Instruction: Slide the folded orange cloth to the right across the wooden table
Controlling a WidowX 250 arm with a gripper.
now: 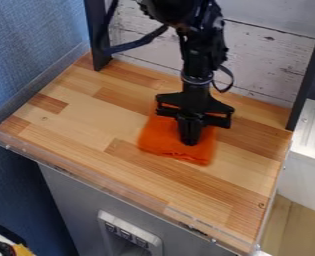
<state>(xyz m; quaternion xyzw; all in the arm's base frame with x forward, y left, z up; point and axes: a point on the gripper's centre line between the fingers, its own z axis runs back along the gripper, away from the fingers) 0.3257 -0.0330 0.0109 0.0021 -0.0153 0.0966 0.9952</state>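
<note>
Orange cloth (158, 141) lies on the wooden work surface (86, 127), a little to the right of its middle. The black gripper (190, 142) points straight down over it and hides part of the cloth. Its two fingers stand close together, with their tips at the cloth — whether a fold is pinched between them, I cannot tell. The upper part of the black arm (198, 55) is cut off by the top edge, and a dark cable (141, 42) makes a loop beside it.

The cloth looks soft and thin, roughly four-sided, with uneven edges. The surface is made of light and darker brown wood strips, and a transparent rim (86, 177) goes along its front. Behind stand whitish boards (273, 62) with worn dark marks, between two dark posts (99, 37).

At the left, the wall (29, 60) is blue with a fine woven texture. Below the surface is a grey front (71, 202) with a pale panel (103, 222), cut off at the bottom. On the right, one sees a white ribbed unit (313, 127) and a wooden floor (290, 222) — both only partly.
</note>
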